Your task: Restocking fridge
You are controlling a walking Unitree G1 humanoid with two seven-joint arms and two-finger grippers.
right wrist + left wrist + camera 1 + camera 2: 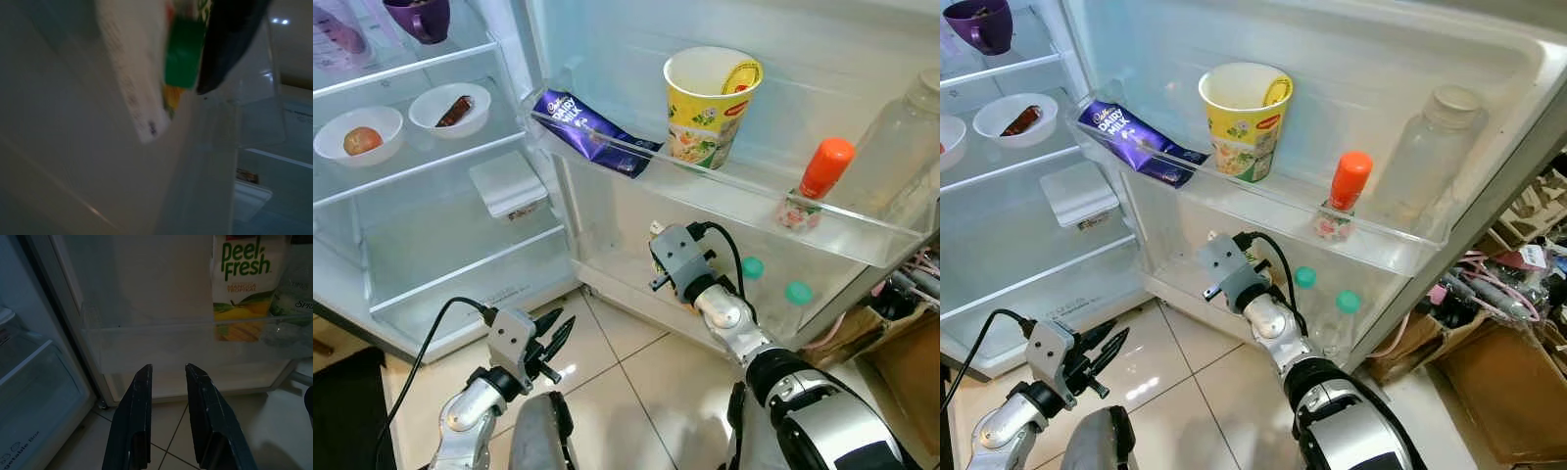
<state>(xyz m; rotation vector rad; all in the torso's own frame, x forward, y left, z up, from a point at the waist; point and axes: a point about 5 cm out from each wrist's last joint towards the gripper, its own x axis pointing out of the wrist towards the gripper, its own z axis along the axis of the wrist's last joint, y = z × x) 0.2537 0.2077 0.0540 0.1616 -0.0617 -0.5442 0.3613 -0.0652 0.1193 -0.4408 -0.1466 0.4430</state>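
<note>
While the fridge (431, 245) stands open on the left with its glass shelves bare but for a white container in the lower half, its door (1400, 88) swings out to the right and carries 2 racks. On the upper door rack (1263, 201), from left to right, lie a purple chocolate bar (1131, 140) on its side, an upright yellow noodle cup (1246, 119), a small bottle with an orange cap (1344, 194) and a clear plastic bottle (1425, 162). In the lower door rack (1234, 294) stand 2 bottles with green caps (1348, 302), and left of them a juice carton (244, 284), labelled Peel Fresh, the task's item, sitting upright just behind the rack's clear front wall. Inside the fridge, 2 white bowls (450, 106) rest on a shelf and a purple mug (419, 18) on the shelf above.

The right end effector (215, 54) reaches into the lower door rack at the carton; its wrist view shows 1 dark finger against the carton's green cap (183, 54), but whether it is pinching cannot be told. The left end effector (553, 338) hovers low over the tiled floor (617, 362) near the fridge's base, its 2 fingers (134, 421) slightly parted and holding nothing.
</note>
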